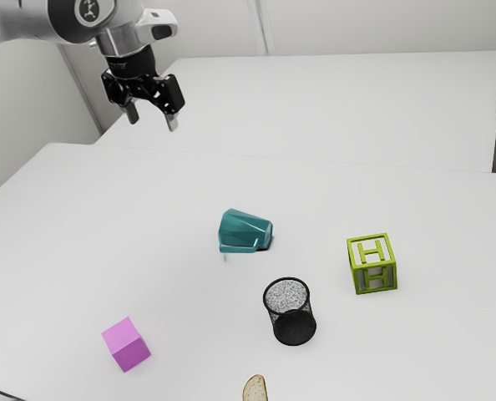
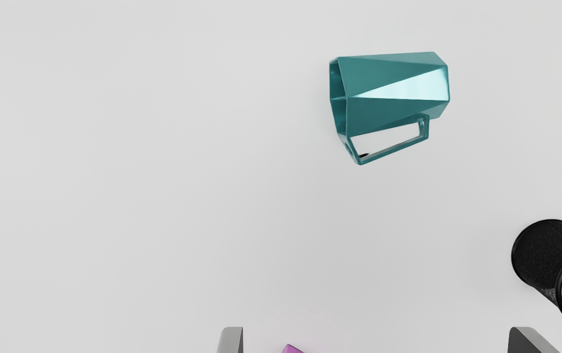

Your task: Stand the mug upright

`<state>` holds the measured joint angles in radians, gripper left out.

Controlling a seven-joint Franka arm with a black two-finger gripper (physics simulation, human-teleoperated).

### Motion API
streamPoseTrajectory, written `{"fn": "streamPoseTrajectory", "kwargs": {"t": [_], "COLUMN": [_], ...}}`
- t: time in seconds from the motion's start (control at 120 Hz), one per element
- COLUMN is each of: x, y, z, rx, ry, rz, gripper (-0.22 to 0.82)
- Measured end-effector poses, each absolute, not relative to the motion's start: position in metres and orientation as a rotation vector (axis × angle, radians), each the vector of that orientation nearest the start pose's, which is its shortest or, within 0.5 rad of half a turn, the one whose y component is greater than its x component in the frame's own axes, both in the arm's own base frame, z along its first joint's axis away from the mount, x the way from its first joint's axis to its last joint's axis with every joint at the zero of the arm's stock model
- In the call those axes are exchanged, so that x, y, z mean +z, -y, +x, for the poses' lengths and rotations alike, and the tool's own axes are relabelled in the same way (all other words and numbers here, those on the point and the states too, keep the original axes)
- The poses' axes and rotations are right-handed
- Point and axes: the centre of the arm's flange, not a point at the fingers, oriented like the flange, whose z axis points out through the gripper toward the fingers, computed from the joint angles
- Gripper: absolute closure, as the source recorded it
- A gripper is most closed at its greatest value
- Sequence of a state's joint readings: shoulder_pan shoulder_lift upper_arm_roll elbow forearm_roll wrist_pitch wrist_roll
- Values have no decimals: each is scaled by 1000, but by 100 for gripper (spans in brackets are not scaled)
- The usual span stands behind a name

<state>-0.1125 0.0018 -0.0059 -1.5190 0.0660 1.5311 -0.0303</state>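
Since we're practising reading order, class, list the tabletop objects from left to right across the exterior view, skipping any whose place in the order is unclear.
Pink cube → teal mug, lying on its side → black mesh holder → green H cube

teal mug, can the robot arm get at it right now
Probably yes: the gripper is open and raised, and nothing lies over or against the mug, which is on its side. The mesh cup stands nearby but apart, so it should leave room.
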Motion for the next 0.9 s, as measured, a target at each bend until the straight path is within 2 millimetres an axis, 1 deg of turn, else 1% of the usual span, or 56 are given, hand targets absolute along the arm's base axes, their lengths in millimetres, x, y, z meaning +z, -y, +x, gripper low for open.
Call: {"fn": "streamPoseTrajectory", "kwargs": {"t": [0.15, 0.3, 0.35, 0.475, 0.575, 0.642, 0.708, 0.833, 0.9], "x": [639, 624, 616, 596, 581, 566, 550, 531, 512], "y": [63, 65, 62, 46, 46, 48, 44, 40, 38], "z": [553, 566, 572, 588, 598, 601, 603, 608, 609], "rx": [-15, 6, 11, 15, 19, 30, 42, 34, 45], "ry": [-146, -155, -148, -105, -101, -107, -94, -86, -77], "rz": [-3073, -3099, -3130, -3202, -3253, -3284, -3319, -3368, -3403], "gripper": [2, 2, 2, 2, 2, 2, 2, 2, 2]}}
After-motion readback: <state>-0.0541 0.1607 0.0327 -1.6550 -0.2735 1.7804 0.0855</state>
